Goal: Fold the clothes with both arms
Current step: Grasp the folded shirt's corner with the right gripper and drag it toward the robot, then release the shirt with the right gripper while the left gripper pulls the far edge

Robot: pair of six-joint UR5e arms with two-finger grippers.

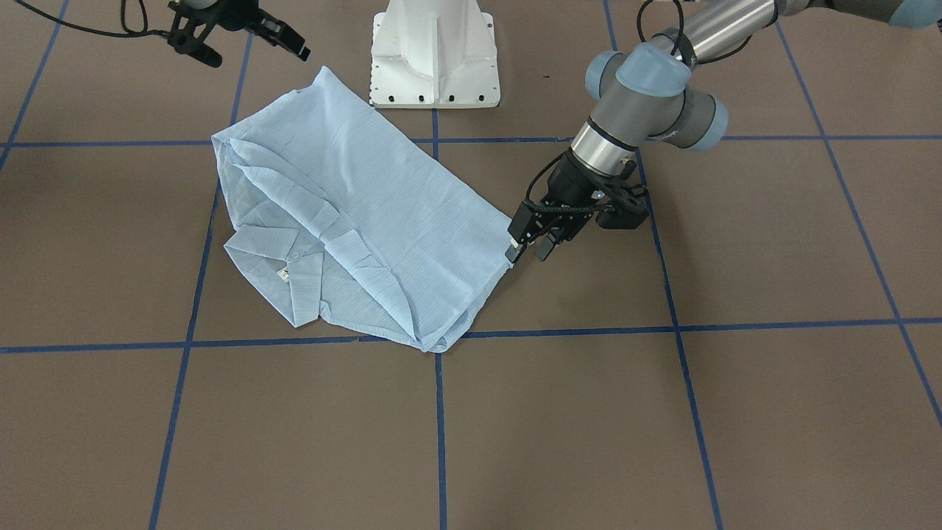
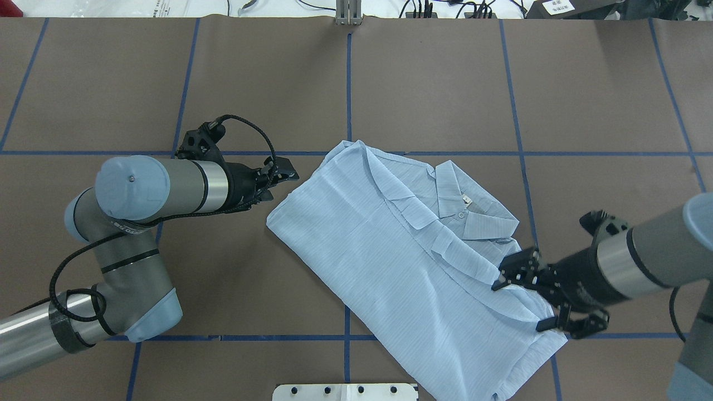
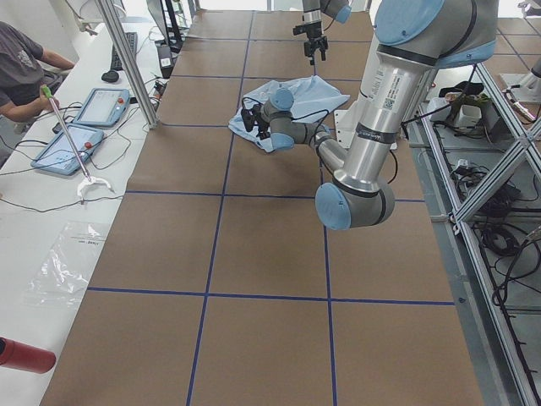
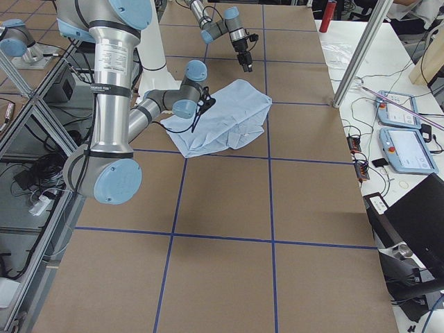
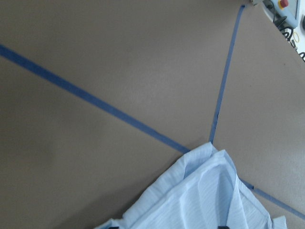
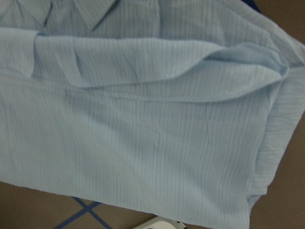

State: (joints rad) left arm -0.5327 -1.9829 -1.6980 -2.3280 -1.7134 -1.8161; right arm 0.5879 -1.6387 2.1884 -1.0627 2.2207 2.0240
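where the brown table [image 1: 736,412] spreads under both arms, blue tape lines [image 1: 439,427] cut it into large squares. a white bench [image 3: 34,211] runs along its far side from the robot, carrying two tablets [image 3: 101,106], cables and a clear bag [image 3: 68,262]. a person [image 3: 21,72] sits there holding a green-handled stick [image 3: 63,139]. metal frame posts stand around the table.

the shirt [image 2: 401,262] lies folded and slantwise on the table just in front of the white pedestal [image 1: 434,55], collar [image 2: 468,206] on top toward the robot's right. the left gripper [image 1: 528,254] hovers above the table, just beside the shirt's left edge, its fingers well apart and holding nothing. the right gripper [image 2: 518,308] hangs above the shirt's right edge, fingers spread wide, empty.

neither wrist view shows its own fingers clearly. the left one catches only a corner of cloth, the right one only folds. the left fingertip does not touch the cloth. the sleeves are tucked out of sight.
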